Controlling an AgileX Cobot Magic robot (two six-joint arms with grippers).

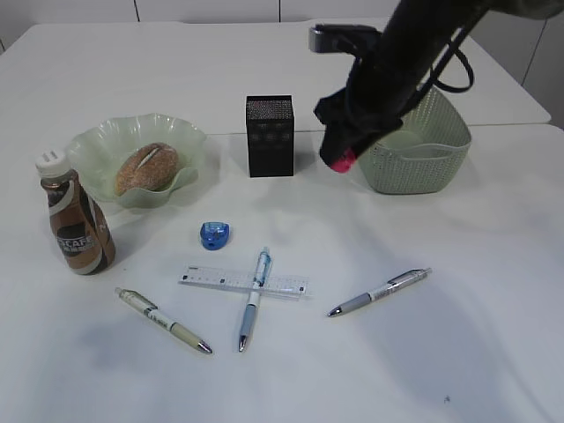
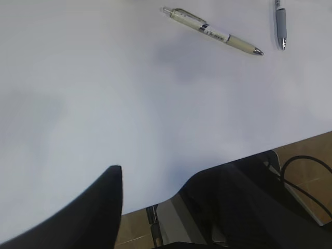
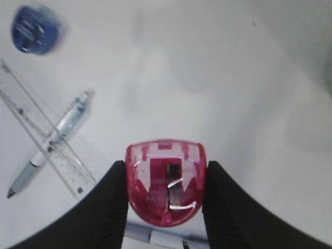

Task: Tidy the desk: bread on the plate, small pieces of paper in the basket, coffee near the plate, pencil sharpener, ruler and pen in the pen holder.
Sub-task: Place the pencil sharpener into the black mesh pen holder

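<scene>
Clamping red pencil sharpener (image 3: 165, 181), right gripper (image 1: 342, 160) aloft; left gripper (image 2: 155, 194) seemingly apart, empty.

The exterior view looks down at a slant from in front of the white table (image 1: 458, 352), taking in the whole desk. The left wrist view hangs low over the table's near edge, facing the tabletop, and shares the cream pen (image 2: 212, 32) (image 1: 163, 319). The right wrist view looks straight down from lower still, sharing the ruler (image 3: 46, 140) (image 1: 244, 282) and blue sharpener (image 3: 37, 29) (image 1: 214, 234).
</scene>
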